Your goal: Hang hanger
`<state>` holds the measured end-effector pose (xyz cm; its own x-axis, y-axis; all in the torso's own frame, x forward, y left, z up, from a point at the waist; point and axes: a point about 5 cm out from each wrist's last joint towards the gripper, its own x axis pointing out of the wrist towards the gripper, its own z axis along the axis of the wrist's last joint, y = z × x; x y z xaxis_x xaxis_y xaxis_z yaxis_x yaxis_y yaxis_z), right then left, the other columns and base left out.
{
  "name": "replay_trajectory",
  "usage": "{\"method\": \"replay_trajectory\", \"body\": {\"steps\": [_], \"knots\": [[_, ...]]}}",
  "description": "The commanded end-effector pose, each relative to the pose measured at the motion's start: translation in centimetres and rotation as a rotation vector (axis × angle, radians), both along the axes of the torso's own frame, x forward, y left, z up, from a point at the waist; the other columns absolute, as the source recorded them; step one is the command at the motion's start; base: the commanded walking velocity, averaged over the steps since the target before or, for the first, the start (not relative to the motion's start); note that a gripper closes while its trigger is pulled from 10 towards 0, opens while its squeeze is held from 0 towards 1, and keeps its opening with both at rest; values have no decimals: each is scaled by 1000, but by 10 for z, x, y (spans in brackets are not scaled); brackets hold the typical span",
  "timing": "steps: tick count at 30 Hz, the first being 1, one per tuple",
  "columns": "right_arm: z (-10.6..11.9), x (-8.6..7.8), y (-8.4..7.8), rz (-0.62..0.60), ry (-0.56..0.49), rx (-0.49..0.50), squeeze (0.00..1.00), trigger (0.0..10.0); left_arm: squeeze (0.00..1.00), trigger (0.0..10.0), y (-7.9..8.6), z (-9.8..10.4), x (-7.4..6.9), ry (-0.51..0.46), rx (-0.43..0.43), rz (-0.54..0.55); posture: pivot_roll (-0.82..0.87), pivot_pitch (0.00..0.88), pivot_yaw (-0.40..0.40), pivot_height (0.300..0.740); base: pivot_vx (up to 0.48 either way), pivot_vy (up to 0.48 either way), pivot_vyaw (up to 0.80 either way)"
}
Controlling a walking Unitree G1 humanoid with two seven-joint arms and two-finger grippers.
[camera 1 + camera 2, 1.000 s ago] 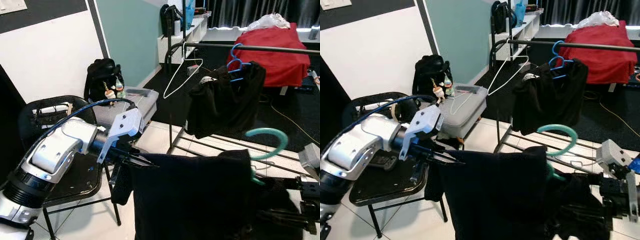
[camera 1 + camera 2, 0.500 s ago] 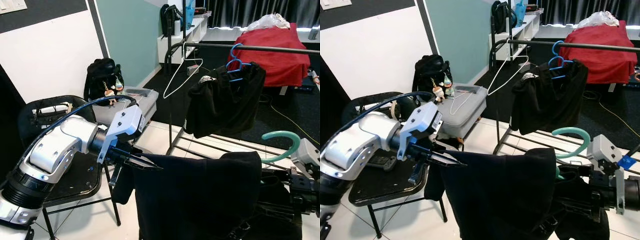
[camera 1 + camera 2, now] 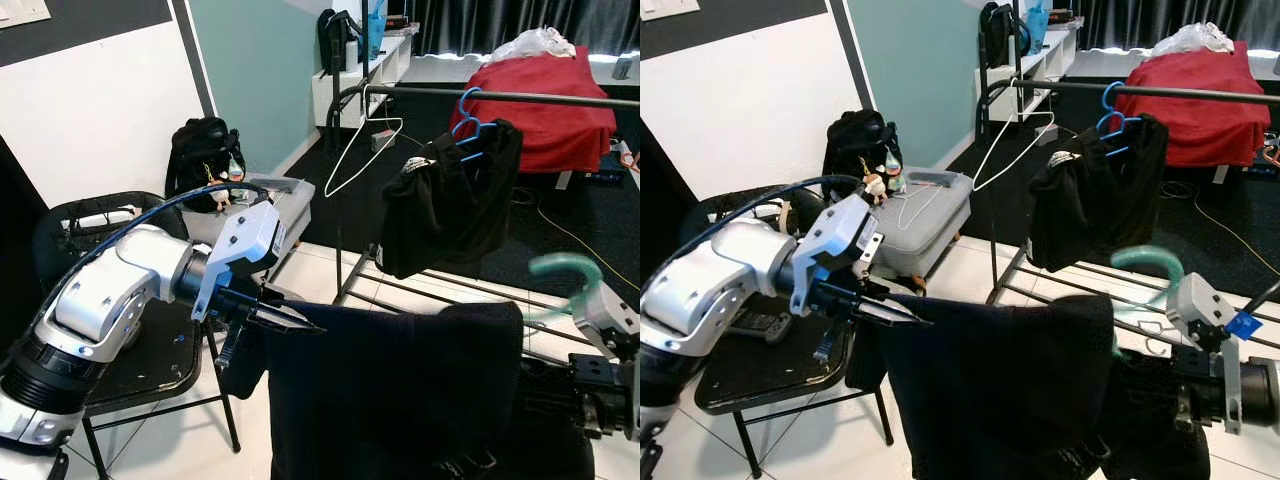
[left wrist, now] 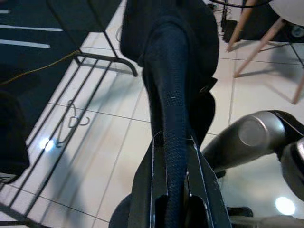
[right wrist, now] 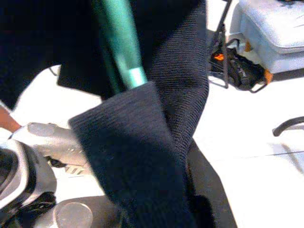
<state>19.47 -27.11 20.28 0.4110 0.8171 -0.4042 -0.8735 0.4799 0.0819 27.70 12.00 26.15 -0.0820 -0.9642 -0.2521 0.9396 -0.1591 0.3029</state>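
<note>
Since 1 second earlier, the teal hanger [image 3: 1148,262] had travelled toward 3 o'clock and risen a little, its hook now blurred in the head views, while the left arm had barely shifted.

Between the 2 grippers hung 1 black garment [image 3: 400,385] draped on that hanger. The left gripper [image 3: 285,318] sat at about 9 o'clock of the cloth, its fingers closed on a fold of the fabric, as the left wrist view showed. The right gripper [image 3: 1185,395] was at 3 o'clock, buried in cloth; it seemed to be holding the hanger near its neck, but I could not tell how its fingers stood.

The step in hand was still fitting the garment onto the hanger; the clothes rail [image 3: 500,95] stood well apart at 12 o'clock. Next, the hook would probably need lifting above the bar and lowering over a bare stretch of it.

On the rail hung 2 hangers: 1 white wire hanger [image 3: 362,140], empty, and 1 blue hanger [image 3: 472,125] carrying 1 dark garment [image 3: 445,205]. 1 black chair [image 3: 150,350] stood below the left arm.
</note>
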Motion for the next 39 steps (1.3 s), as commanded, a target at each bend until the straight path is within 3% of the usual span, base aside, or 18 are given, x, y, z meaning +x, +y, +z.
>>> {"method": "replay_trajectory", "body": {"steps": [1, 7, 8, 9, 10, 14, 19, 21, 23, 24, 26, 29, 32, 34, 35, 37, 38, 39], "knots": [[1, -2, 12, 56, -7, 64, 0, 0, 0, 0, -12, 9, -6, -22, -82, -90, -285, 0, 82, 740, 0, 0, 0], [5, -5, 13, 73, -2, 115, 0, 0, 0, 0, -14, 7, -1, 3, -108, -73, -283, 0, 82, 740, 0, 0, 0], [6, -5, 14, 77, -3, 138, 0, 0, 914, 2353, -14, 4, 3, 15, -124, -47, -282, 0, 82, 740, 0, 0, 0], [6, -5, 14, 77, -3, 138, 0, 0, 914, 2353, -14, 4, 3, 15, -124, -47, -282, 0, 82, 740, 0, 0, 0], [7, -5, 15, 76, -6, 150, 0, 0, 1000, 10000, -15, 0, 6, 43, -135, -32, -281, 0, 82, 740, 0, 0, 0], [2, 0, 12, 14, -24, 135, 0, 0, 1000, 10000, -11, -16, 21, 105, -165, 75, -281, 0, 85, 740, 0, 0, 0], [-13, 18, 1, -218, -60, 114, 0, 0, 1000, 10000, 9, -68, 50, 219, -179, 397, -281, 0, 87, 740, 0, 0, 0], [-18, 22, -1, -298, -69, 115, 0, 0, 1000, 10000, 16, -87, 52, 257, -164, 482, -282, 0, 87, 740, 0, 0, 0], [-18, 22, -1, -298, -69, 115, 0, 0, 1000, 10000, 16, -87, 52, 257, -164, 482, -282, 0, 87, 740, 0, 0, 0], [-23, 27, -4, -386, -76, 120, 0, 0, 1000, 10000, 23, -104, 49, 290, -146, 556, -281, 0, 87, 740, 0, 0, 0], [-23, 27, -4, -386, -76, 120, 0, 0, 1000, 10000, 23, -104, 49, 290, -146, 556, -281, 0, 87, 740, 0, 0, 0], [-38, 37, -7, -568, -77, 116, 0, 0, 1000, 10000, 38, -127, 45, 302, -144, 727, -268, 0, 74, 740, 0, 0, 0], [-51, 45, -11, -715, -67, 100, 0, 0, 1000, 10000, 50, -136, 42, 284, -156, 848, -262, 0, 66, 740, 0, 0, 0], [-51, 45, -11, -715, -67, 100, 0, 0, 1000, 10000, 50, -136, 42, 284, -156, 848, -262, 0, 66, 740, 0, 0, 0], [-60, 52, -18, -846, -53, 77, 0, 0, 1000, 10000, 58, -141, 47, 235, -142, 987, -259, 0, 64, 740, 0, 0, 0], [-60, 52, -18, -846, -53, 77, 0, 0, 1000, 10000, 58, -141, 47, 235, -142, 987, -259, 0, 64, 740, 0, 0, 0], [-72, 57, -20, -988, -28, 70, 0, 5294, 0, 10000, 63, -148, 51, 167, -134, 1138, -256, 0, 61, 740, 0, 0, 0], [-72, 57, -20, -988, -28, 70, 0, 5294, 0, 10000, 63, -148, 51, 167, -134, 1138, -256, 0, 61, 740, 0, 0, 0]]}}
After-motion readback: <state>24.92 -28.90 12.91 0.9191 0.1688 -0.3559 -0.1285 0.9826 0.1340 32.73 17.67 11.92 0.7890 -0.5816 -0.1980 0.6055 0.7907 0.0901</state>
